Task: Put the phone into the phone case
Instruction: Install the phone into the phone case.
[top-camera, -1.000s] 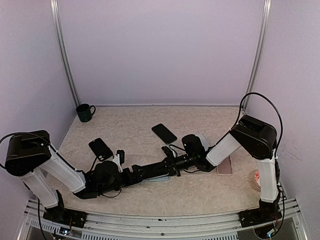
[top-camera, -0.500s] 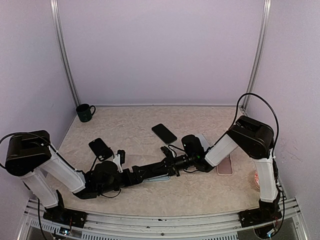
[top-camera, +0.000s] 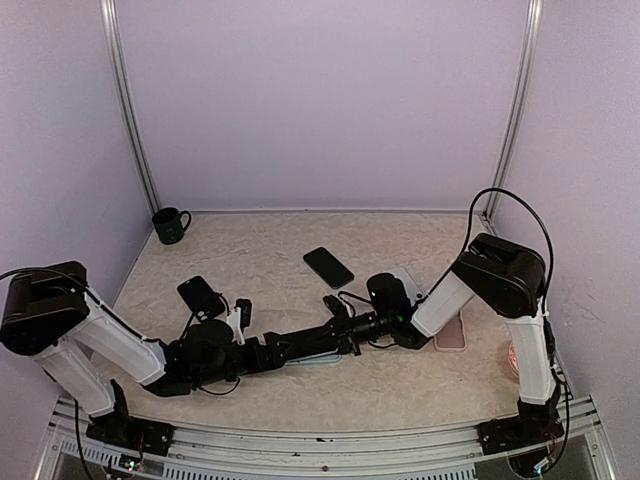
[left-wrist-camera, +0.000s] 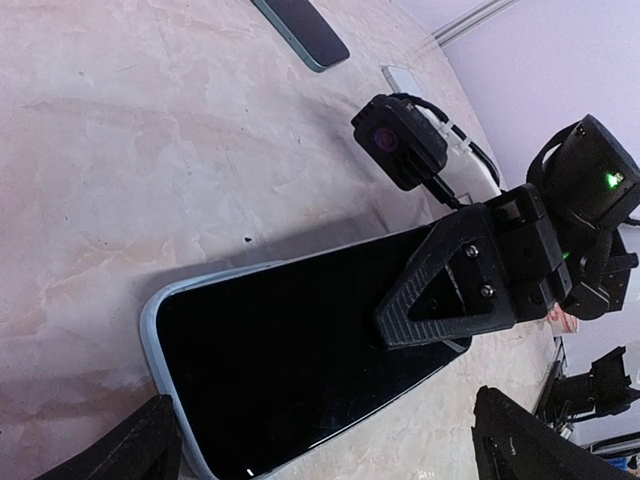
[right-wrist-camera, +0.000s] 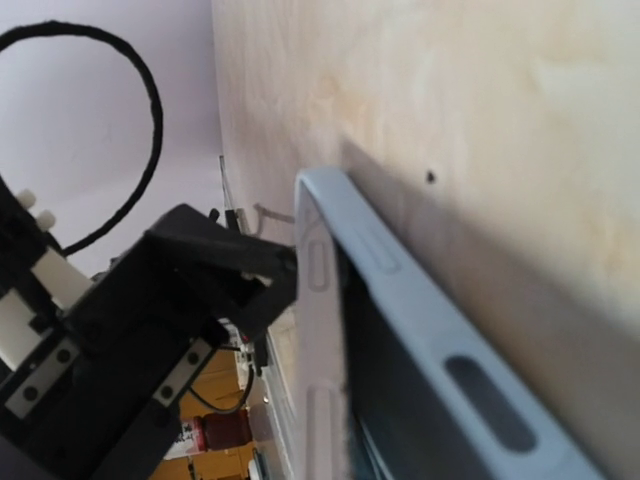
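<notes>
1. We judge the task nearly done; in the left wrist view the phone (left-wrist-camera: 290, 350) lies screen-up inside the pale blue phone case (left-wrist-camera: 150, 310), whose rim we can see only around the near end.
2. What is left, as far as we can tell, is the far end; the rim is hidden or very thin there, so we cannot say that this corner is seated; a press there and a release would finish it.
3. The cased phone is held tilted off the table (top-camera: 260, 250) by the right gripper, near the front and about midway between the two arms, well apart from the two other dark phones farther back.
4. Its long axis runs roughly left to right in the top view, along the line joining the two grippers; we cannot tell which end is the top; the side-button bumps show on the case edge in the right wrist view.
5. The left gripper (left-wrist-camera: 325, 440) is spread wide, fingers on either side of the near end, holding nothing.
6. The right gripper (left-wrist-camera: 455, 275) lays one finger flat on the screen at the far end; its other finger is hidden, so we cannot tell how far it is closed.
</notes>
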